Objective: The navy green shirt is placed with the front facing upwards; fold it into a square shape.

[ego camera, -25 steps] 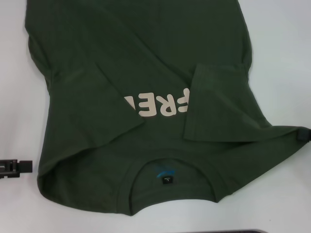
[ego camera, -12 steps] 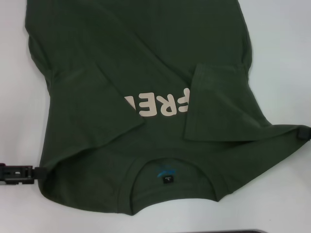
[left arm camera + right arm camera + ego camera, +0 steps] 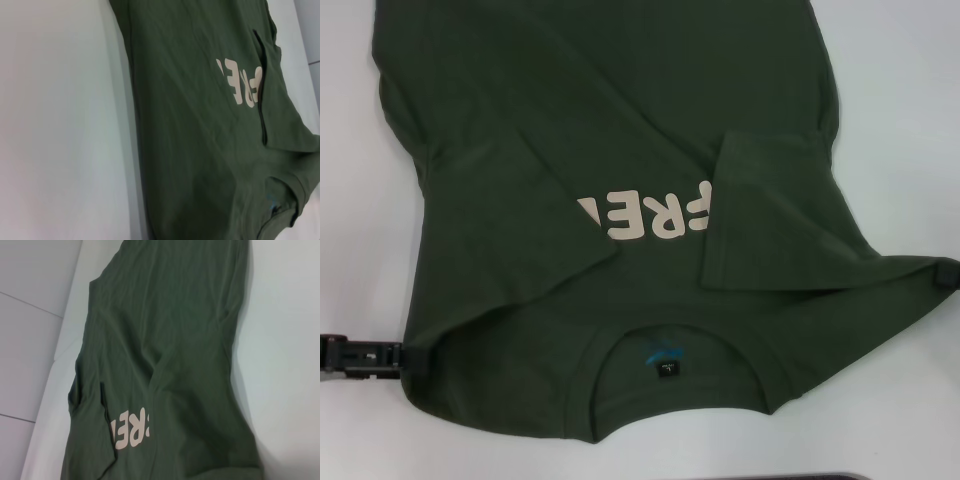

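We are sliding the left claw [image 3: 375,355] in against the navy green shirt [image 3: 520,150] shoulder edge; right claw [image 3: 947,277] at the opposite shoulder; claw openings: cannot tell.

The navy green shirt [image 3: 620,180] is looking like soft matt cotton, creasing a bit, with flat cream lettering [image 3: 645,215]. The table [image 3: 900,120] is showing smooth, slightly glossy white.

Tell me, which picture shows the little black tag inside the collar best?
The head view: the black tag sits plainly inside the navy green shirt's collar. The left wrist view barely catches the collar's edge; the right wrist view misses the collar entirely.
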`<state>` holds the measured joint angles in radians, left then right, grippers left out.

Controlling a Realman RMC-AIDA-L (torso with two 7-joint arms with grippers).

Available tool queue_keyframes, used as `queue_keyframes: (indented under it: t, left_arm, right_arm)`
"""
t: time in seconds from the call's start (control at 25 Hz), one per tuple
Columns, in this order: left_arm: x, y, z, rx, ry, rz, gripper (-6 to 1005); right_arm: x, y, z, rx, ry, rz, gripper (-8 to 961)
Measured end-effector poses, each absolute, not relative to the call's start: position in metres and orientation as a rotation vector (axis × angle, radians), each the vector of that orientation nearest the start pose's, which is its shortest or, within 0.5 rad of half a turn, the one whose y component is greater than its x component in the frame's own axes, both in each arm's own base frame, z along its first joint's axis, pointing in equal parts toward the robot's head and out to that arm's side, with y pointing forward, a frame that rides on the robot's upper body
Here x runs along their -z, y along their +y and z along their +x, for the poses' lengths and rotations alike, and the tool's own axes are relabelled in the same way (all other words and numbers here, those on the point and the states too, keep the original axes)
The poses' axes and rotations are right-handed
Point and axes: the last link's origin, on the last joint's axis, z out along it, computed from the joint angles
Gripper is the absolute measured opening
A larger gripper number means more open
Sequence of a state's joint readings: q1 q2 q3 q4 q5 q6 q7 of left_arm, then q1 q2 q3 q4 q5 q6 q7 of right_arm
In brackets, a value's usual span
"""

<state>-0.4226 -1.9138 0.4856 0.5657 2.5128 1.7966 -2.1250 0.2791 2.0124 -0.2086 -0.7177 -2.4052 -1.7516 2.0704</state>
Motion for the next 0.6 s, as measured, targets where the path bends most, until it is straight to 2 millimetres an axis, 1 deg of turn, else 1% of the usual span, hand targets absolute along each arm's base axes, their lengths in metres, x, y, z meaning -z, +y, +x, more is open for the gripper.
queue_keyframes:
  t: [0.12, 0.6]
  left_arm:
    - [-0.043, 0.2448, -0.3583, 0.253, -2.046, -2.407, 865]
    - [-0.0398, 0.2475, -0.3577, 0.227, -2.039, -2.411, 860]
  right_arm:
    - [-0.0616, 0.2158, 0.3838, -0.685, 1.948, -2.035, 44]
    - [-0.0614, 0.2161, 0.3837, -0.685, 1.948, -2.035, 44]
